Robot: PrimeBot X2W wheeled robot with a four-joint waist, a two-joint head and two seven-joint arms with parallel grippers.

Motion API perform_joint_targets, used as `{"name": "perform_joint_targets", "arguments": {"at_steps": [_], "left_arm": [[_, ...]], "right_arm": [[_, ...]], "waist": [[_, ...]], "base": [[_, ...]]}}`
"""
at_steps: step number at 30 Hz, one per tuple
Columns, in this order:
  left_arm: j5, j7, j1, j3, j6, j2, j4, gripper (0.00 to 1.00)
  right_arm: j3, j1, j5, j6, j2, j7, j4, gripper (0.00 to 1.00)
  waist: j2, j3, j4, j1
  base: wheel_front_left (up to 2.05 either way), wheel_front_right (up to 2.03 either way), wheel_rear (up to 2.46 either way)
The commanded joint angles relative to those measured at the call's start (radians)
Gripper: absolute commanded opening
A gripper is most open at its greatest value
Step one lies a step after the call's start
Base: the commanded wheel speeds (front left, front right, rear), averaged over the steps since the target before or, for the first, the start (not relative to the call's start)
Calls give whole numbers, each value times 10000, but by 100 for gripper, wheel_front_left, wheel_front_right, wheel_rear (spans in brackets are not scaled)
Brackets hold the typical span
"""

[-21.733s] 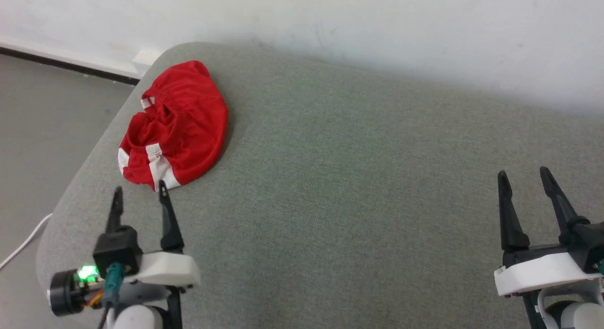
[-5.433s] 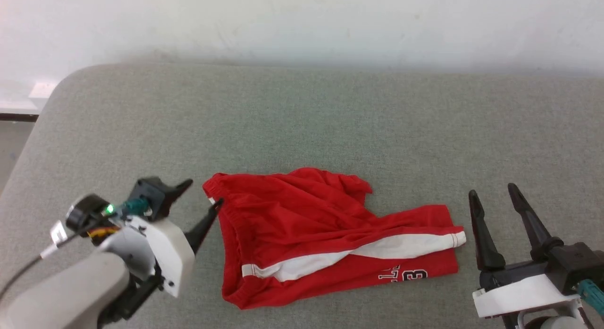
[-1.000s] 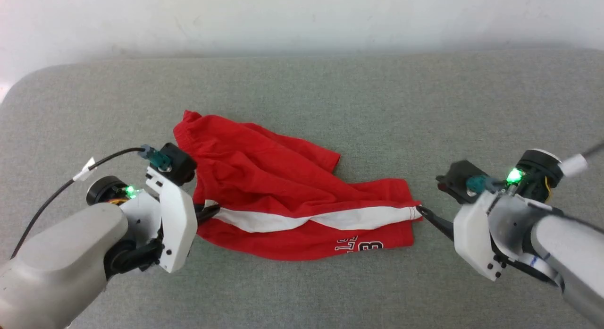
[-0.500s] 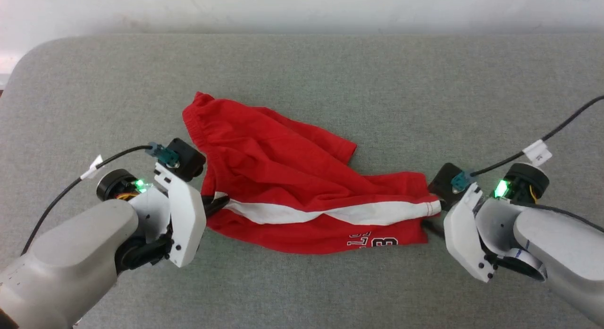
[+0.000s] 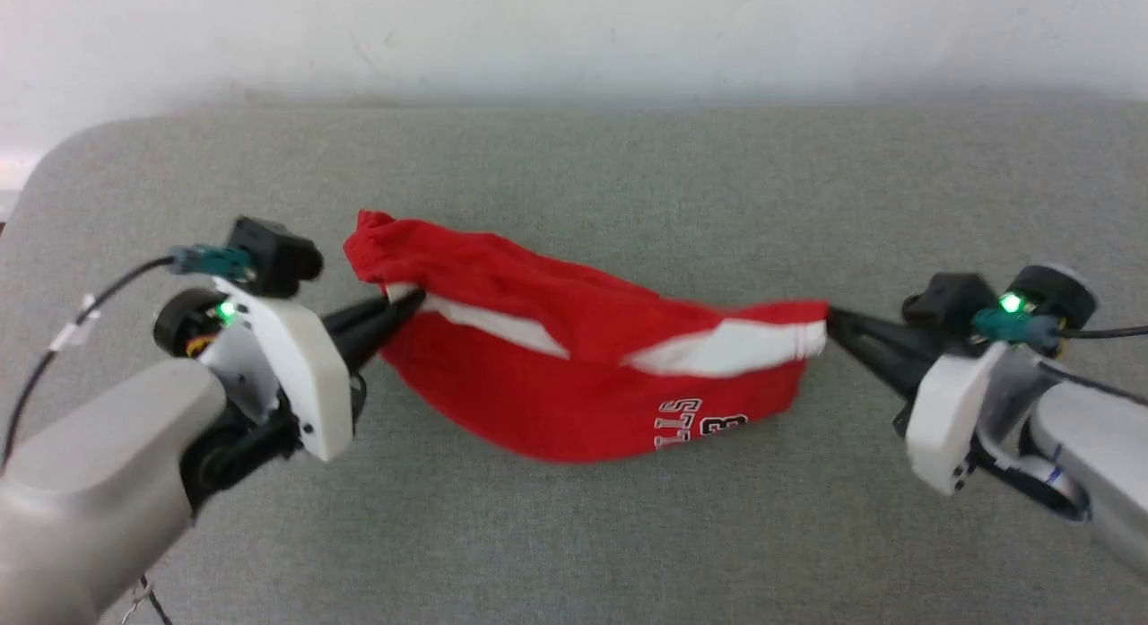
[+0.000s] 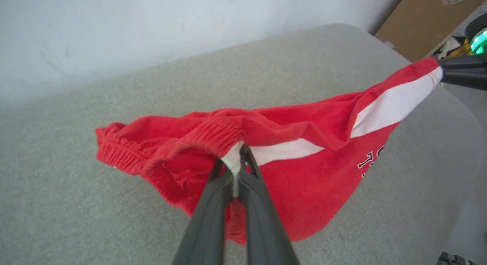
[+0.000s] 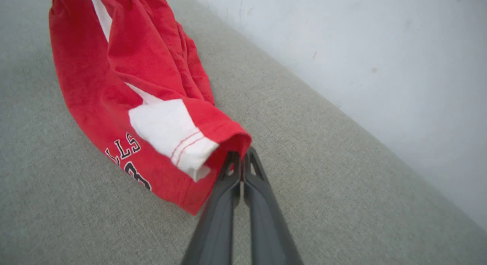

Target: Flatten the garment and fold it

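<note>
Across the centre of the head view, the garment (image 5: 574, 383) is hanging stretched between the two end effectors. It is sagging in the middle, and I cannot tell whether its lower edge is touching the grey fabric-covered surface (image 5: 628, 186) or clearing it.

- Frame left: the left end effector (image 5: 404, 304) is pinching the gathered waistband (image 6: 205, 137) where the white side stripe (image 5: 717, 351) begins. Its fingers are drawn narrow on the cloth.
- Frame right: the right end effector (image 5: 834, 322) is gripping the leg hem at the stripe's other end, with its fingers pressed together on the fabric.
- The stripe is running along the garment's upper edge between the two grips, and a red fold is partly covering it midway.
- Lettering (image 5: 695, 421) is showing on the lower right of the red cloth.
- A pale wall (image 5: 574, 33) is standing behind the surface, along the top of the frame.
</note>
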Motion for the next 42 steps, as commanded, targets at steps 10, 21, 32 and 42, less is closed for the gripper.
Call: {"name": "perform_joint_targets", "arguments": {"at_steps": [10,21,32,42], "left_arm": [[465,-1946,-1230,1388,69,264,-682,0],[1640,-2512,-3972,2424,306,-1029,327,0],[2870,-2717,-7645,4169,408,-2320,1607,0],[3537,-2722,-7159,5195,72,-2402,1927,0]], "right_arm": [[-2834,-429,-267,-11,-142,-942,-374,0],[-4717,-3301,-896,-11,567,-523,448,0],[-6287,-7865,-2538,-11,1130,-662,2048,0],[-5690,-8245,-2949,-11,1526,-1061,2888,0]], "waist": [[0,-326,-210,0],[0,1389,-469,0],[0,3933,-787,0],[0,4578,-943,0]], "base": [[0,0,0],[0,0,0],[0,0,0],[0,0,0]]}}
